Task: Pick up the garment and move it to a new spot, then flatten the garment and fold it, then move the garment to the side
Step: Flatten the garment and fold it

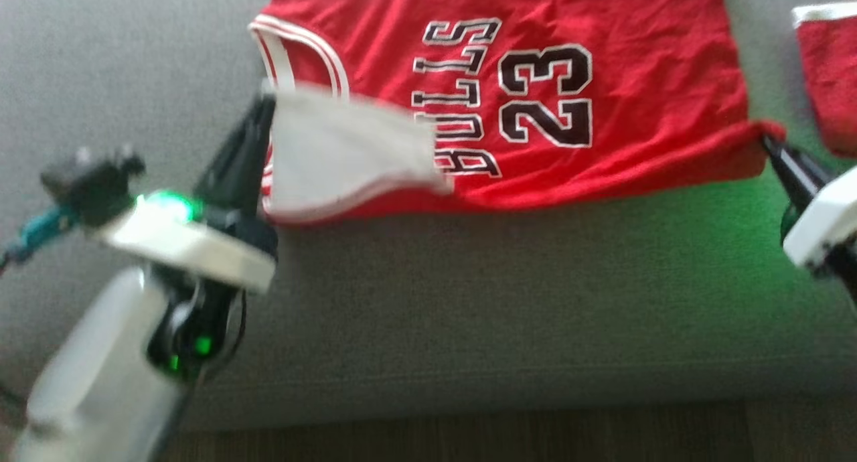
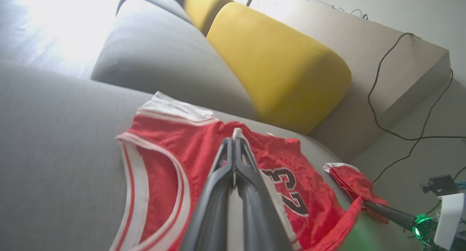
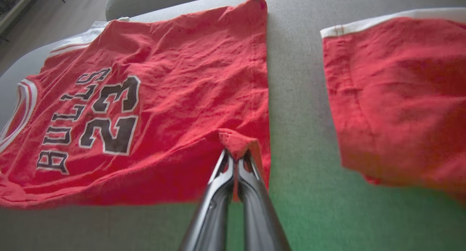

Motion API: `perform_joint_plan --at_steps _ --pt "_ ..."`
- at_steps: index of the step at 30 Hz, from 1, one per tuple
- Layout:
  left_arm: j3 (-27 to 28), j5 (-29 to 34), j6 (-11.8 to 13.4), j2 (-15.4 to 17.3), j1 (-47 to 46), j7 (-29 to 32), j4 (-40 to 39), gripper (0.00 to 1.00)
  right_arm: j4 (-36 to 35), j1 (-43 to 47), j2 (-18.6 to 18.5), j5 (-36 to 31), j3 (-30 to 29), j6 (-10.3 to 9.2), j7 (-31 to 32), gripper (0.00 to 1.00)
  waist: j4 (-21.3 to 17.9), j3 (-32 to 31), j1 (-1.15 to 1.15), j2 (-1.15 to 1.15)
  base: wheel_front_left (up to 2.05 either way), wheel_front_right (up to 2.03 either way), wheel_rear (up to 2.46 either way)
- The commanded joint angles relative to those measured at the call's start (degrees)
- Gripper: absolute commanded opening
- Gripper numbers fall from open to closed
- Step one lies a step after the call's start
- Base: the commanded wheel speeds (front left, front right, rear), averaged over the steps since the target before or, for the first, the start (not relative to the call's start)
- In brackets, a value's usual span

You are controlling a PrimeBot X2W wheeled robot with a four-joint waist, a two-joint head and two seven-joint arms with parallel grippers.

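Looking down, you see the red sleeveless jersey (image 1: 656, 114) with black "BULLS 23" spread on the grey cloth sofa seat (image 1: 469, 301). Your left hand (image 1: 268, 97) is pinched tight on its armhole corner and holds up a flap that shows white. Your right hand (image 1: 768, 144) is pinched tight on the hem corner. Another red cloth (image 1: 827, 80) lies near, not touching.
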Motion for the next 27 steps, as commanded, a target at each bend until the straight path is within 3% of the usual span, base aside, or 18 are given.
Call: perform_joint_plan --at_steps 1,11,12,13,15,16,17,18,21,27 --pt "2.04 2.02 -0.5 0.43 -4.89 -1.3 0.66 0.0 -1.04 -2.91 -1.15 -0.24 0.83 -0.02 -0.32 0.0 0.54 2.66 -0.01 0.0 0.0 0.0 0.0" --pt "3.19 9.84 -2.67 -3.58 -16.86 -4.31 12.03 0.0 5.48 -13.49 -1.54 -1.73 3.13 -0.02 -2.21 0.0 0.3 8.92 -0.01 0.0 0.0 0.0 0.0" --pt "3.25 10.41 -3.03 -3.97 -17.46 -4.4 12.75 0.05 6.12 -13.99 -1.61 -1.92 3.45 -0.02 -2.5 0.0 0.36 9.34 -0.01 0.0 0.0 0.0 0.0" --pt "3.24 11.09 -3.36 -4.28 -17.96 -4.46 13.5 0.2 6.71 -14.39 -1.68 -2.04 3.81 -0.02 -2.88 0.0 0.39 9.63 -0.01 0.0 0.0 0.0 0.0" --pt "3.49 13.11 -3.74 -4.87 -18.83 -4.55 14.56 0.25 7.72 -15.11 -1.82 -1.98 4.12 -0.02 -4.1 0.0 0.45 9.97 -0.01 0.0 0.0 0.0 0.0" --pt "4.86 14.11 -3.74 -5.61 -19.22 -4.56 14.22 0.13 8.0 -15.56 -1.92 -2.13 3.9 -0.02 -5.35 0.0 0.45 10.11 -0.01 0.0 0.0 0.0 0.0" --pt "4.86 14.11 -3.74 -5.61 -19.22 -4.56 14.22 0.13 8.0 -15.56 -1.92 -2.13 3.9 -0.02 -5.35 0.0 0.45 10.11 -0.01 0.0 0.0 0.0 0.0" --pt "6.41 15.3 -3.73 -6.25 -19.34 -4.57 13.71 0.0 8.43 -16.0 -1.88 -2.19 3.59 -0.02 -6.42 0.0 0.4 10.19 -0.01 0.0 0.0 0.0 0.0" --pt "10.57 18.23 -4.25 -7.99 -18.69 -4.59 12.36 0.0 10.08 -17.07 -1.69 -2.34 3.53 -0.02 -8.08 0.0 0.08 10.08 -0.01 0.0 0.0 0.0 0.0" --pt "13.36 21.06 -5.38 -9.94 -16.87 -4.6 13.48 0.0 13.19 -18.29 -1.48 -2.32 4.86 -0.02 -9.6 0.0 -0.4 9.25 -0.01 0.0 0.0 0.0 0.0"
